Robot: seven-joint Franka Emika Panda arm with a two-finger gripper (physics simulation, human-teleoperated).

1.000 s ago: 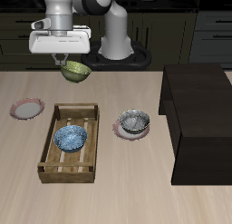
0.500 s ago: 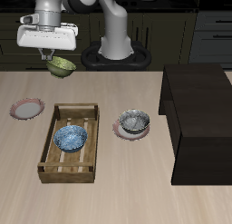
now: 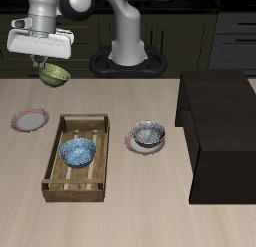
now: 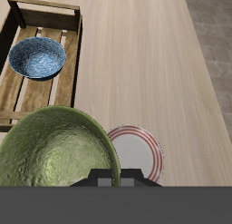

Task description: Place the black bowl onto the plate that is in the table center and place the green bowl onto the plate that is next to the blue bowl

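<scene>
The gripper [image 3: 44, 63] is pinching the green bowl [image 3: 54, 75] by its rim and holding it in the air, tilted, above the table's [image 3: 120, 206] back part. A red-rimmed empty plate [image 3: 29, 119] is lying on the table at about six o'clock from the bowl, beside the wooden tray [image 3: 77, 157] holding the blue bowl [image 3: 78, 151]. The black bowl [image 3: 148, 135] is sitting on the center plate [image 3: 131, 143], at three o'clock from the tray. No writing is showing anywhere.

open air above striped plate [image 3: 30, 119]; wooden tray [image 3: 76, 154] wall beside it
</scene>
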